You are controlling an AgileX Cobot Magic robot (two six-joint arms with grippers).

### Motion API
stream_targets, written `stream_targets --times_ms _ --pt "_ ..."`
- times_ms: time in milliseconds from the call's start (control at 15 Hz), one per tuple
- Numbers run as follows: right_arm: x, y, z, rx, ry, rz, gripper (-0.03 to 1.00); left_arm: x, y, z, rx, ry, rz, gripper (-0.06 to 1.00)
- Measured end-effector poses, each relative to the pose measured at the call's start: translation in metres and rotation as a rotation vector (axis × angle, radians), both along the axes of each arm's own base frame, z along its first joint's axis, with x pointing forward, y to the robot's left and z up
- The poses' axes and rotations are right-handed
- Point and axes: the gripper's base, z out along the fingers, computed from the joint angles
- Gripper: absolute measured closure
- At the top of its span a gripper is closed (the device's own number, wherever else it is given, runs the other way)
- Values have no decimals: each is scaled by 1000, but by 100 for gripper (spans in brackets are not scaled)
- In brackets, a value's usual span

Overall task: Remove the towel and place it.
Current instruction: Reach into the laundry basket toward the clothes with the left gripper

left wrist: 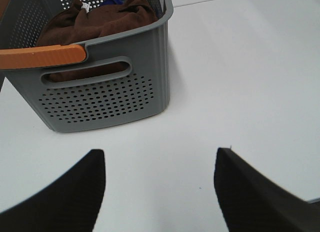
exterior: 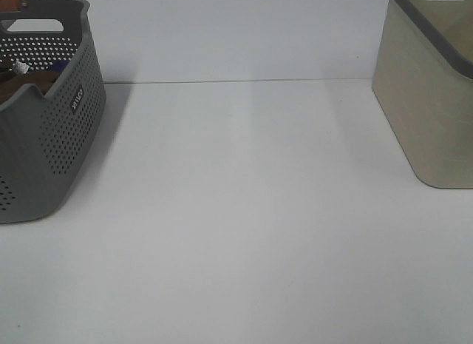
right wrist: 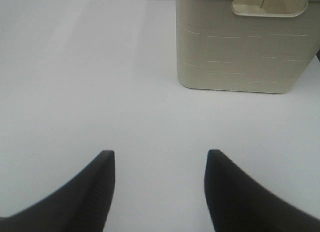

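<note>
The dark brown towel (left wrist: 100, 22) lies bunched inside the grey perforated basket (left wrist: 107, 100), its small white tag (left wrist: 86, 7) showing on top. In the exterior high view the basket (exterior: 52, 137) stands at the far left with a strip of the towel (exterior: 29, 83) visible inside. My left gripper (left wrist: 160, 192) is open and empty over the bare table, in front of the basket and apart from it. My right gripper (right wrist: 160, 192) is open and empty over the table, in front of the beige bin (right wrist: 245, 47). Neither gripper shows in the exterior high view.
A bit of dark blue cloth (left wrist: 107, 2) lies behind the towel in the basket. An orange handle (left wrist: 42, 56) sits on the basket's near rim. The beige bin with a grey rim (exterior: 432, 92) stands at the far right of the white table (exterior: 244, 211).
</note>
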Motion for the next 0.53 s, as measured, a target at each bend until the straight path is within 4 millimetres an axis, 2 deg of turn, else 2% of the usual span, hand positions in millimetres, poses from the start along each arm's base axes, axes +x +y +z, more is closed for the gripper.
stream_targets --times_ms 533 --pt "0 0 0 0 0 0 44 0 0 0 0 0 0 33"
